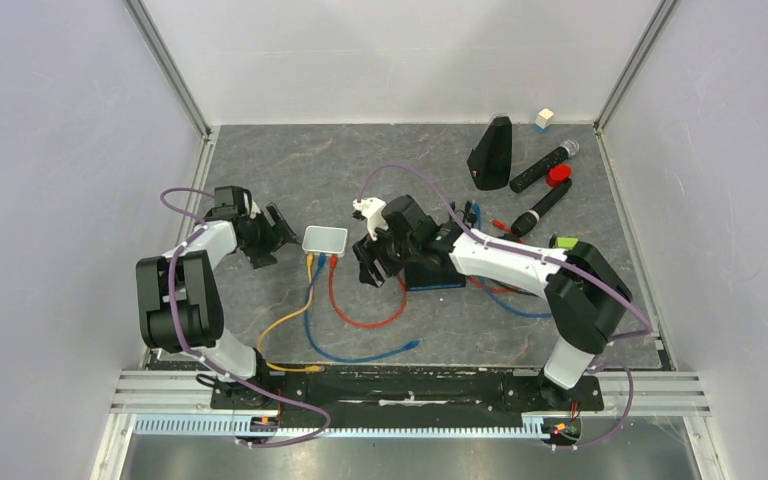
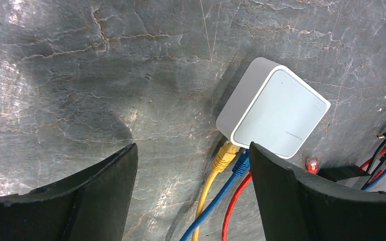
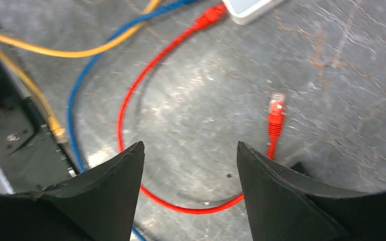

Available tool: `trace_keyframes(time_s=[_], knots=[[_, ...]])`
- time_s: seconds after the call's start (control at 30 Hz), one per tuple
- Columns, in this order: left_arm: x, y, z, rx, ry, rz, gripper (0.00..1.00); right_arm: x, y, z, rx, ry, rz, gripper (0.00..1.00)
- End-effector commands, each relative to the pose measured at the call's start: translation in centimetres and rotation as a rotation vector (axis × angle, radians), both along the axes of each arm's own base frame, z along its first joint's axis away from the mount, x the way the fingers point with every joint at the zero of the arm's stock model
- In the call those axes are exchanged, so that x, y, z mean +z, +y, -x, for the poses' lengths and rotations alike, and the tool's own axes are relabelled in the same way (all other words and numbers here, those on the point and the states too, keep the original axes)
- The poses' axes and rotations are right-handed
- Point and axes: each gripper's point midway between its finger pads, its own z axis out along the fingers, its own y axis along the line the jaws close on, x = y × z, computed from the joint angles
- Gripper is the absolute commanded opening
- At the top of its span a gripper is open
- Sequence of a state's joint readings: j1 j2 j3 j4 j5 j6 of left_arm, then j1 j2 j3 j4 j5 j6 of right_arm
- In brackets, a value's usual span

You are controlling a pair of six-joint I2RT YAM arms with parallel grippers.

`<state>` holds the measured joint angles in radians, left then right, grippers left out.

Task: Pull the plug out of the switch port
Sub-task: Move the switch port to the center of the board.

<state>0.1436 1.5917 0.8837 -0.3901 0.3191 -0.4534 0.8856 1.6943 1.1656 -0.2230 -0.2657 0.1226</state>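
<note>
- Top external view: the switch (image 1: 324, 239) lies flat on the table (image 1: 290, 160), between the two grippers. Its port side faces the near edge.
- Three plugs sit side by side at that face: the yellow plug (image 2: 224, 156), the blue plug (image 2: 240, 163) and the red plug (image 3: 208, 15).
- Each plug's long axis runs straight out of the switch toward the arm bases. Noses point into the ports and the cables trail to the near edge.
- The left gripper (image 2: 192, 150) is just left of the switch, jaws wide apart with nothing between them.
- The right gripper (image 3: 190, 145) is just right of the switch, above the loop of the red cable (image 1: 360, 320). Its jaws are spread and empty.
- In the left wrist view the red plug is hidden behind the gripper's right finger (image 2: 291, 196); only its cable shows.
- The right wrist view is blurred, and the switch is cut off at the top edge. I cannot tell whether the red plug is fully seated.
- A loose red connector (image 3: 276, 113) lies apart on the table, its clear tip pointing up the frame. Its cable passes behind a finger.
</note>
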Motion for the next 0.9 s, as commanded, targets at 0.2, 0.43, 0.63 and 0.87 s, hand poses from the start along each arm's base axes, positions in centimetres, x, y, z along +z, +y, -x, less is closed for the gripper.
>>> trace_keyframes(time_s=[0.2,0.43,0.63,0.87], knots=[[1.2,-1.5,-1.5,-0.037,-0.065,0.019,0.86,-7.2,-6.7,-3.8,-0.260,0.023,0.188,0.69],[1.0,-2.9,-2.3,-0.081,-0.070,0.001,0.86,-8.2,-10.0,-3.1,-0.299,0.049,0.194,0.70],[0.5,-3.8,-2.0,-0.109,-0.074,0.002,0.86,-6.5,-8.1,-3.0,-0.244,0.065,0.107,0.71],[-0.2,-4.5,-1.3,-0.123,-0.068,0.015,0.86,-3.3,-5.2,-4.7,-0.234,0.056,-0.003,0.71]])
